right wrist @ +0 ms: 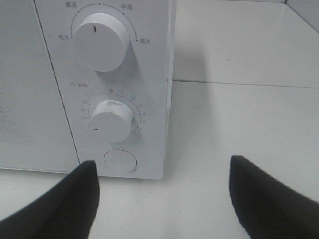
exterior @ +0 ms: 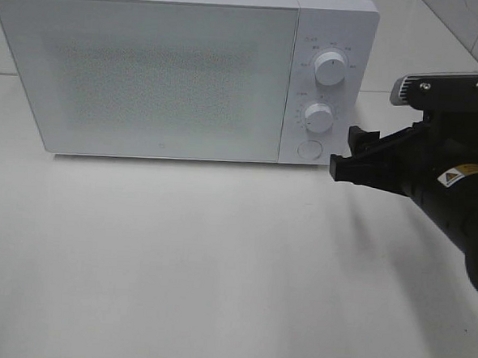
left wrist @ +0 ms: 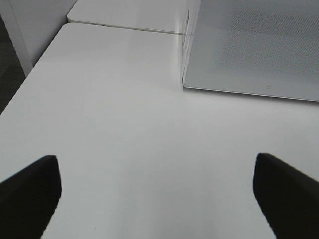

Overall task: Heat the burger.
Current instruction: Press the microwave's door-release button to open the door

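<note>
The burger is out of view; the white microwave (exterior: pixel 148 76) stands at the back of the table with its door shut. My right gripper (exterior: pixel 346 153) hangs open just right of the control panel, level with the round door button (exterior: pixel 309 148), and holds nothing. The right wrist view shows the open right gripper (right wrist: pixel 162 167) facing the upper knob (right wrist: pixel 99 42), the timer knob (right wrist: pixel 112 121) and the button (right wrist: pixel 119 161). My left gripper (left wrist: pixel 154 159) stands wide open and empty over the bare table, short of the microwave's front left corner (left wrist: pixel 184 82).
The white table (exterior: pixel 217 267) stretches in front of the microwave. Its left edge (left wrist: pixel 30 69) drops to dark floor. A second white surface (left wrist: pixel 124 15) adjoins behind. A tiled wall (exterior: pixel 468 23) rises at the back right.
</note>
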